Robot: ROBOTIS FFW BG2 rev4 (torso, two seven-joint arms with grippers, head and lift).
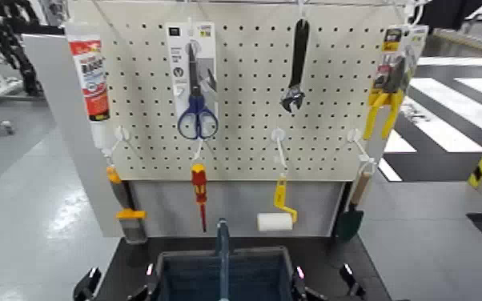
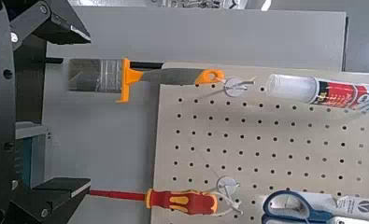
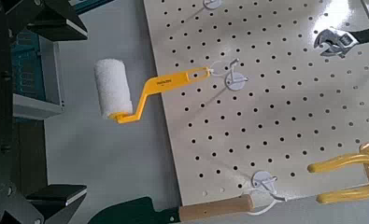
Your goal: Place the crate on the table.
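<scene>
The dark blue-grey crate [image 1: 184, 276] sits low in the middle of the head view, on or just above the black table [image 1: 132, 254]; I cannot tell which. Its teal handle [image 1: 222, 248] stands upright. My left gripper [image 1: 120, 288] is at the crate's left end and my right gripper [image 1: 324, 286] at its right end. In the left wrist view the left gripper [image 2: 84, 110] has its jaws wide apart, with a bit of the crate [image 2: 28, 154] near their base. The right gripper [image 3: 79, 112] is equally wide, with the crate's wall [image 3: 37, 79] between its fingers. Contact is hidden.
Just behind the table stands a cream pegboard [image 1: 244, 96] hung with scissors [image 1: 198, 112], a wrench [image 1: 296, 68], yellow pliers [image 1: 387, 100], a sealant tube [image 1: 90, 76], a red screwdriver [image 1: 200, 192], a paint roller [image 1: 275, 220] and a brush [image 1: 124, 204]. Grey floor lies on both sides.
</scene>
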